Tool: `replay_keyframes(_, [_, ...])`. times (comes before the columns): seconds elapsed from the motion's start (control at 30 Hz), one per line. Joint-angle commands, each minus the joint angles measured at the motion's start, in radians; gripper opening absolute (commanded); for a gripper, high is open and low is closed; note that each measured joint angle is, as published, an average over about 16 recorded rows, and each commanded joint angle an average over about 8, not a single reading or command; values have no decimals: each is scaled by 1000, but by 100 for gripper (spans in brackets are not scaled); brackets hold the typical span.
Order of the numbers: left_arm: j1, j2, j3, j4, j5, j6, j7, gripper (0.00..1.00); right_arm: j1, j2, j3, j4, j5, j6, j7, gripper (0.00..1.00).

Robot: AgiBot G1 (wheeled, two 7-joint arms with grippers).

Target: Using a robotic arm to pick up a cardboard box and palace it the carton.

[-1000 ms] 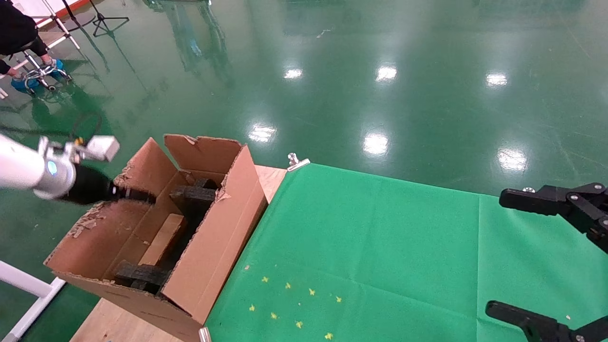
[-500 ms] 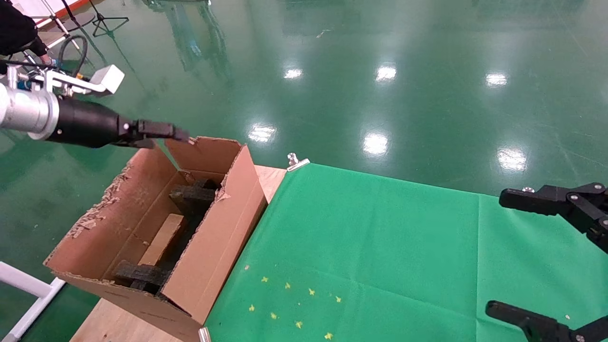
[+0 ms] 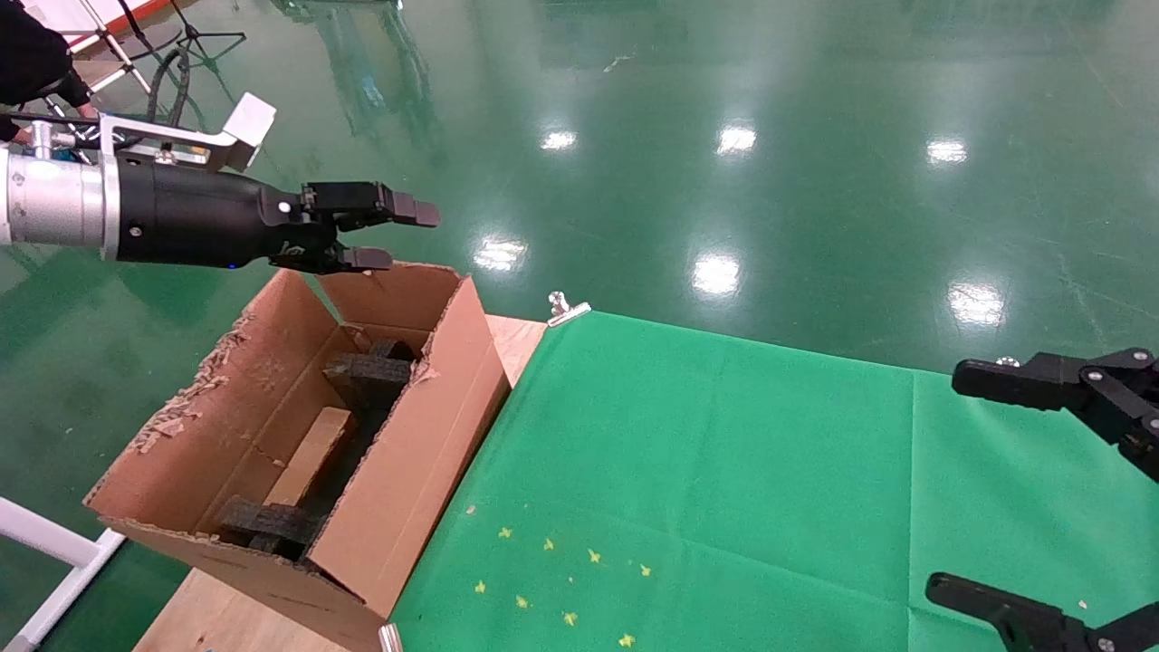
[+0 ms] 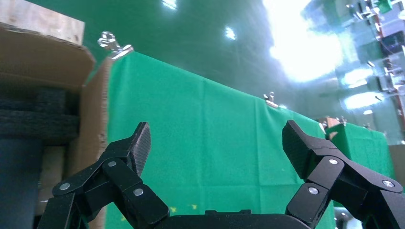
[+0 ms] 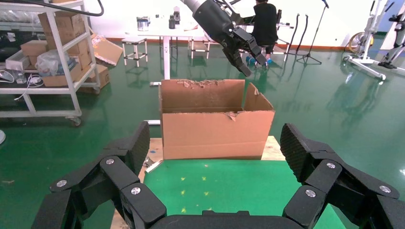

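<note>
Left gripper [image 3: 385, 235] is held above the carton's [image 3: 412, 453] far flap; jaws are spread with nothing between them. The cardboard box [image 3: 312, 455] is seen below and behind the jaws, lying on the carton floor between the black foam blocks [image 3: 367, 371]; judged seated there so the foam stops it sliding. Placement looks done. The jaws are judged to be kept high so the torn flap edges are cleared. Right gripper [image 3: 1041, 493] is parked over the green cloth [image 3: 706, 471] on the desk [image 3: 217, 620], well apart from the carton, jaws wide and empty, out of the working arm's path.
</note>
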State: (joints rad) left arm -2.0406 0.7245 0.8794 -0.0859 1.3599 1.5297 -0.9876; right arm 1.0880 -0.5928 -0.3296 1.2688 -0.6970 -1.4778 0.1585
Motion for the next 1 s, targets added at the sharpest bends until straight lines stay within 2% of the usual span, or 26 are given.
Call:
replay_keyframes(0.03, [0,1,-1,4,-3,2,-1,100,0,0,0,0,0,0,0,100])
replay_keyframes(0.27, [56,-7,-33,-66,-34,-5,46,100,0,0,0,0,0,0,0,100])
replay_keyframes(1.0, [407,-48,-251,-503,-264,-16,337,100,0,0,-1,0,0,0,0,100])
